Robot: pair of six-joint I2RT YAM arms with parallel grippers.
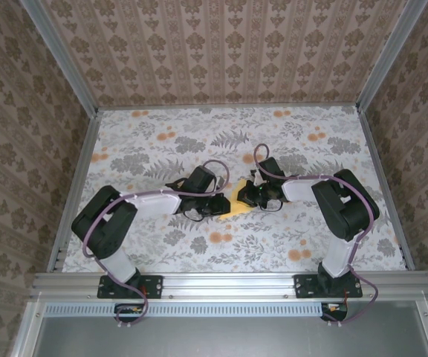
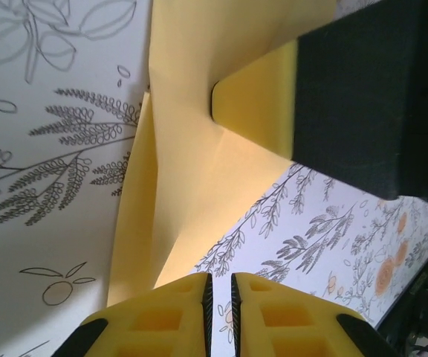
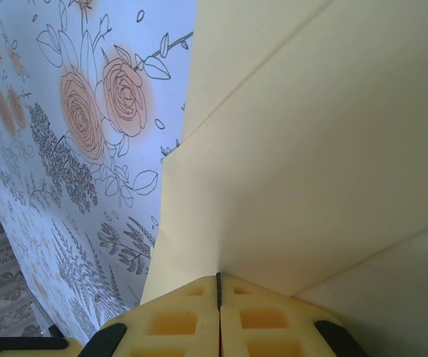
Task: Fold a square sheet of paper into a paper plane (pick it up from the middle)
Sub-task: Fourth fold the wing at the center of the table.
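Observation:
The square sheet of paper (image 1: 238, 202) is pale yellow and lies folded into layered flaps at the table's middle, between both grippers. In the right wrist view, a raised crease of the paper (image 3: 310, 149) runs straight into my right gripper (image 3: 218, 279), which is shut on it. The left wrist view shows the paper (image 2: 192, 149) with a right finger (image 2: 255, 108) pressed on its fold. My left gripper (image 2: 218, 286) hovers just short of the paper's near edge, jaws a narrow slit apart with only tablecloth between them. From above, the left gripper (image 1: 227, 204) and right gripper (image 1: 250, 195) nearly meet. No finished paper plane shape can be made out.
The table (image 1: 162, 149) wears a grey floral cloth with orange flower blotches (image 1: 215, 236). Patterned walls and aluminium rails (image 1: 229, 281) close it in on all sides. The right gripper's black body (image 2: 362, 97) stands close ahead of my left fingers.

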